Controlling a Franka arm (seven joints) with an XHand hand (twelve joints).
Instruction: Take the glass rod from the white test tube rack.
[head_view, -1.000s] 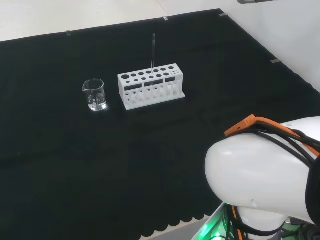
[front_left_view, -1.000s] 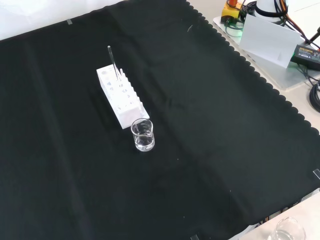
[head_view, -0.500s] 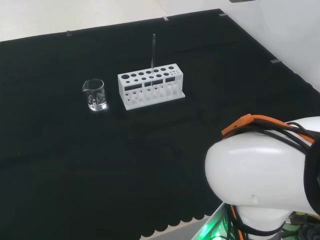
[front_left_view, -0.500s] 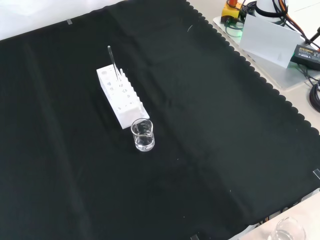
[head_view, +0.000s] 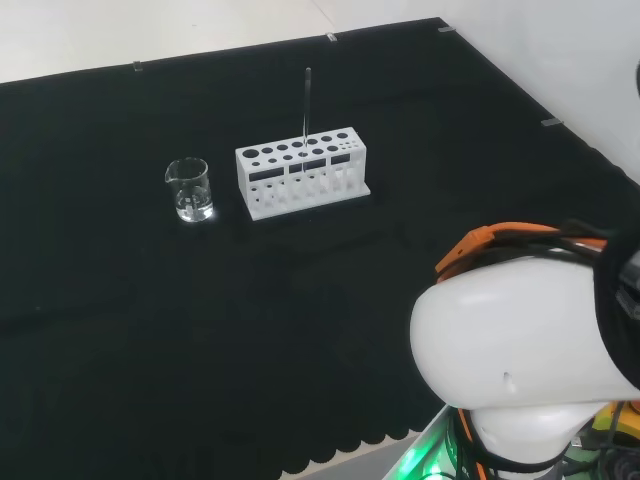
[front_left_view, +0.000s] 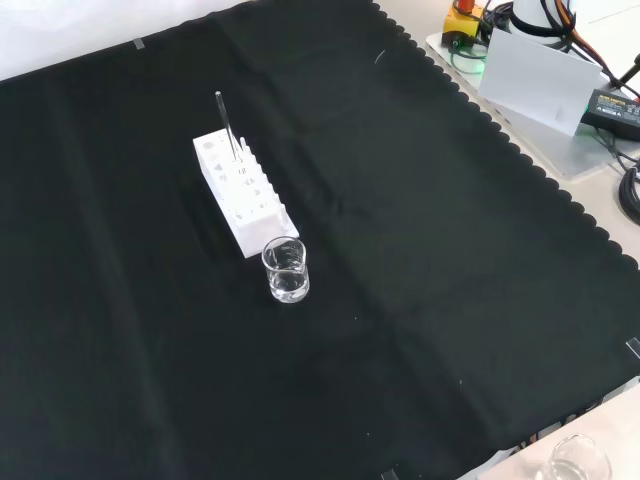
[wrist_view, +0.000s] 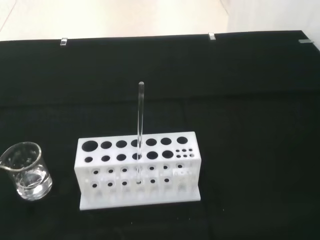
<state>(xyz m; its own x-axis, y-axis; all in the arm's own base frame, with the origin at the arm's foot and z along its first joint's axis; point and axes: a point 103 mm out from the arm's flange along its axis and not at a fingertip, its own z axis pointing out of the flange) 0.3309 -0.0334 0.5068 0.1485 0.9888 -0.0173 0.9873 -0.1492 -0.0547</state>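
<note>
A white rack (head_view: 303, 170) sits on the black cloth (head_view: 150, 300), toward the far middle of the bench in the head view, and the glass rod (head_view: 306, 105) stands in one of its front-row holes. The rod is upright, its long axis running straight up and down, its upper end well clear above the rack's top and its lower end down inside the rack; in the wrist view (wrist_view: 139, 132) you can follow it through the hole to the rack's lower level. In the front view the rod (front_left_view: 226, 125) rises from the farther end of the rack (front_left_view: 244, 193).

Just beside the rack, to its left in the head view, is a small glass beaker (head_view: 189, 189), apart from the rack and not touching it. It seems to hold a little clear liquid at the bottom, though with clear glass I would not swear to it. In the front view the beaker (front_left_view: 286, 269) stands at the rack's near end.

Nothing stands over or against the rod. The arm's big white link (head_view: 520, 370) bulks at the lower right of the head view, well apart from the rack. How the hand's fingers are set, I cannot tell.
</note>
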